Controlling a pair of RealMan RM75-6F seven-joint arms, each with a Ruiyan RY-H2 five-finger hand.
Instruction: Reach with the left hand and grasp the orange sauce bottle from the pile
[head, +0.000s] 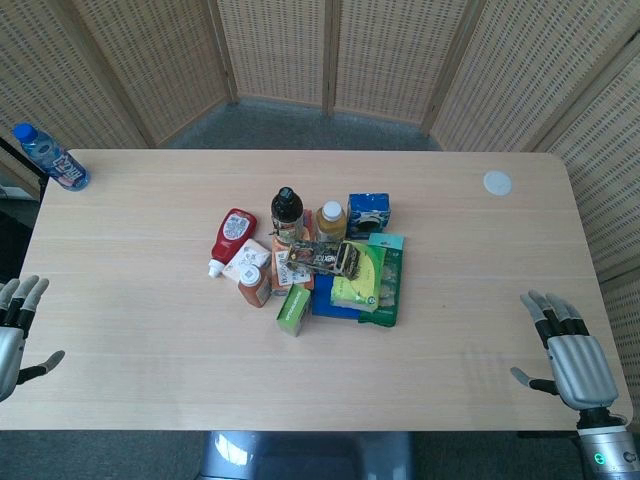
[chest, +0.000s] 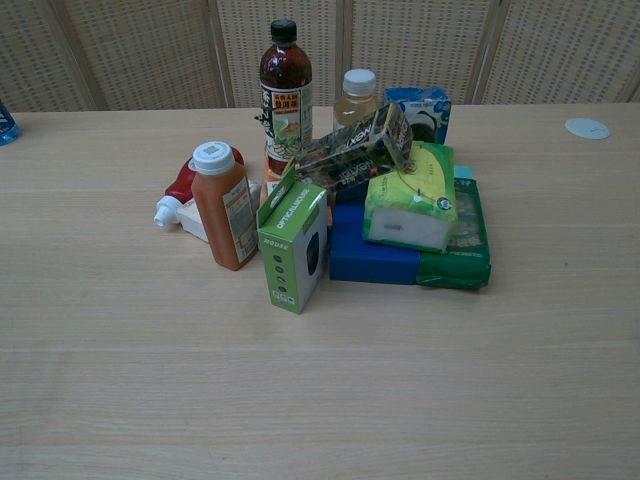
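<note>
The orange sauce bottle (head: 254, 285) (chest: 225, 206) with a white cap stands upright at the left front of the pile, beside a green box (head: 293, 309) (chest: 294, 247). My left hand (head: 14, 328) hovers at the table's left edge, fingers spread and holding nothing, well left of the bottle. At the front right corner my right hand (head: 568, 355) is open too, far from the pile. Neither hand shows in the chest view.
The pile also holds a red ketchup bottle (head: 232, 238) lying down, a dark tea bottle (head: 287, 215), a yellow juice bottle (head: 331, 220), blue and green boxes and packets. A water bottle (head: 50, 156) stands at the far left corner. A white disc (head: 497, 183) sits far right.
</note>
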